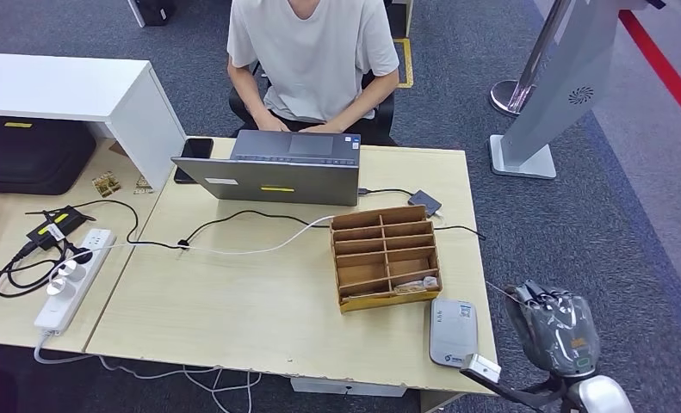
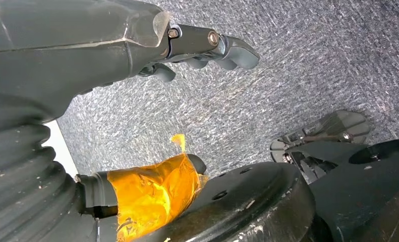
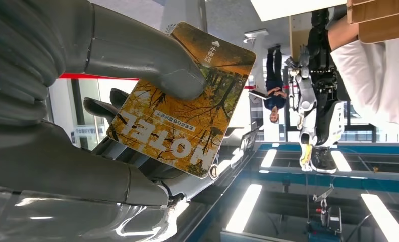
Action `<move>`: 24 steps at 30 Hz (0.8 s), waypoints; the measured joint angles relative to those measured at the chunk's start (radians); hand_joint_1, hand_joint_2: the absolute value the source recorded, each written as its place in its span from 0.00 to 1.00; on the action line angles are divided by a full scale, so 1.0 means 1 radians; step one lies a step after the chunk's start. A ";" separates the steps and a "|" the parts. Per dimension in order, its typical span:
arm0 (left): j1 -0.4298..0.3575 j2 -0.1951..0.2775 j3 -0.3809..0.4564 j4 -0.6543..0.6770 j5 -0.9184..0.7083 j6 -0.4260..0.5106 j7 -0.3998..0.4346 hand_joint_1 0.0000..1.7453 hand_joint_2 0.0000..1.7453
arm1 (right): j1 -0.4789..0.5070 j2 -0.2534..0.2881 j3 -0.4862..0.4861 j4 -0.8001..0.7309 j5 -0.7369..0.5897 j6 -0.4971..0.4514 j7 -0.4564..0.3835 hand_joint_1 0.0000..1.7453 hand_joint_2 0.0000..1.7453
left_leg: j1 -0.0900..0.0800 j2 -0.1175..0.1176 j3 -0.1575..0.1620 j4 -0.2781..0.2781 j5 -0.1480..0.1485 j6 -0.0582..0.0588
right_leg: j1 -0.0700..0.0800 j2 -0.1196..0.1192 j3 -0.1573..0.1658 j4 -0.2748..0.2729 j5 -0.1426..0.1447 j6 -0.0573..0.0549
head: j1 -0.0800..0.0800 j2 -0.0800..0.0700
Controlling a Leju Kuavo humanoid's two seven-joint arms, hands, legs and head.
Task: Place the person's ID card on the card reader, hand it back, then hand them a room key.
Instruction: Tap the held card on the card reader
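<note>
Right fingers (image 3: 136, 60) pinching glossy rectangular hotel key card (image 3: 182, 101), left fingers (image 2: 207, 45) open and empty over speckled carpet (image 2: 288, 75).

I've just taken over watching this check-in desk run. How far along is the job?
Late stage, by the look of it. The card reader lies bare near the table's front edge, so the ID steps look finished, though the ID card cannot be placed. In hand: the right hand holds a room key printed HOTEL. Left: passing it to the person seated behind the laptop.
</note>
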 joint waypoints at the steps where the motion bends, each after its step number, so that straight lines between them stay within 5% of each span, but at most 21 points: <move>1: 0.000 0.000 0.000 0.000 0.000 0.000 0.000 0.00 1.00 | 0.003 0.000 -0.002 -0.003 0.001 0.000 -0.001 1.00 1.00 | 0.000 0.000 0.000 0.000 0.000 0.000 | 0.000 0.000 0.000 0.000 0.000 0.000 | 0.000 0.000; 11: -0.002 -0.001 0.001 0.000 -0.005 0.000 0.000 0.00 1.00 | 0.039 0.019 0.003 0.006 0.064 -0.001 -0.007 1.00 1.00 | 0.000 0.000 0.000 0.000 0.000 0.000 | 0.000 0.000 0.000 0.000 0.000 0.000 | 0.000 0.000; 24: -0.011 -0.002 0.007 0.000 -0.025 -0.001 0.007 0.00 1.00 | 0.035 0.144 0.107 0.200 0.102 -0.003 -0.010 1.00 1.00 | 0.001 0.000 0.000 0.000 0.000 -0.001 | 0.001 0.000 0.000 0.001 0.000 0.000 | 0.000 0.000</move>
